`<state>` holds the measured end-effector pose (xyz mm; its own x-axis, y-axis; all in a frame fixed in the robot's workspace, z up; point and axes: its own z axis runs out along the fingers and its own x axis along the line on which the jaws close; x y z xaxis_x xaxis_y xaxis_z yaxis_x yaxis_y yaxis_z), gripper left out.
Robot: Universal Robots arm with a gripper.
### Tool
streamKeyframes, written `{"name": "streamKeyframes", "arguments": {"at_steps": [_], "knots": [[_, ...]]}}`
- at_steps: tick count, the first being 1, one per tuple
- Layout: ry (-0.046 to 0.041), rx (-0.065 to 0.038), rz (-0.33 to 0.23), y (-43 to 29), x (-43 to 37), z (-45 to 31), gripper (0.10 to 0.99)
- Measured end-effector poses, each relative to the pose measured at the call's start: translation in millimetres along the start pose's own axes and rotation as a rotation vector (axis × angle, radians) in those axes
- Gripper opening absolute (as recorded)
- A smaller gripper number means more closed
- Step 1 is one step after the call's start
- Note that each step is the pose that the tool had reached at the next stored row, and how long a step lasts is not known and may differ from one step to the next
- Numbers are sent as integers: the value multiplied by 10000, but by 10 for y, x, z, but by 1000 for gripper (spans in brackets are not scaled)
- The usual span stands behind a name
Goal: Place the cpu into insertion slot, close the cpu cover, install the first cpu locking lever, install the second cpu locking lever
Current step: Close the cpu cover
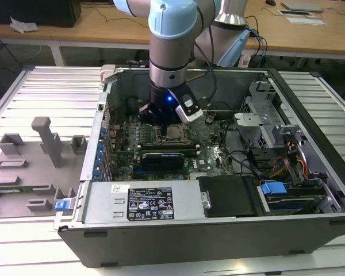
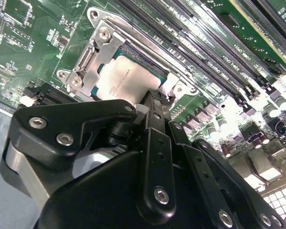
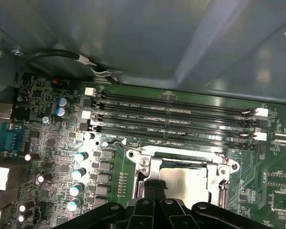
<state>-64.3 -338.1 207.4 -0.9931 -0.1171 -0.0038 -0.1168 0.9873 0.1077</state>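
A grey fixture tray [image 1: 23,172] with an upright post [image 1: 46,138] lies on the ribbed desk [image 1: 46,86], near the desk's edge at the exterior view's left. Beside it, from the desk's middle to its edge at the exterior view's right, an open computer case [image 1: 218,241] lies on its side. A labelled power supply box [image 1: 144,202] sits against the case's near wall.

Inside the case is the green motherboard [image 1: 210,146], with a long black card [image 1: 164,156] plugged across it. The arm [image 1: 171,52] comes straight down into the case. Its claw [image 1: 163,121] is low over the board, at the socket.

In both wrist views the cpu [image 2: 126,78] [image 3: 183,183] lies flat in the insertion slot [image 2: 142,58], its dull silver top facing up. The cpu cover [image 2: 99,53] [image 3: 214,174] lies down around it, and the chip shows through its window.

The claw [image 2: 150,102] [image 3: 152,186] is clenched, its black fingers [image 3: 146,188] drawn together with nothing seen between them. Its tips are at the socket's edge, just beside the cpu. I cannot tell whether they touch the metal.

The long memory slots [image 3: 176,114] run parallel, just beyond the socket. Towards the desk's edge at the exterior view's right, the case holds a drive bay with a blue tab [image 1: 273,188] and a bundle of coloured cables [image 1: 296,164].
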Motion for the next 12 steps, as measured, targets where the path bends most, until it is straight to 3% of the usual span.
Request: {"name": "streamKeyframes", "arguments": {"at_steps": [2, 4, 6, 8, 10, 12], "knots": [[-1, -1, 2, 5, -2, -40, 106], [0, 3, 0, 22, -5, -189, 106], [8, 66, 0, 24, -7, -214, 106], [22, 192, 3, 30, -11, -263, 106], [63, 478, 4, 28, -27, -271, 106], [99, 515, 10, 20, -94, -272, 106]]}}
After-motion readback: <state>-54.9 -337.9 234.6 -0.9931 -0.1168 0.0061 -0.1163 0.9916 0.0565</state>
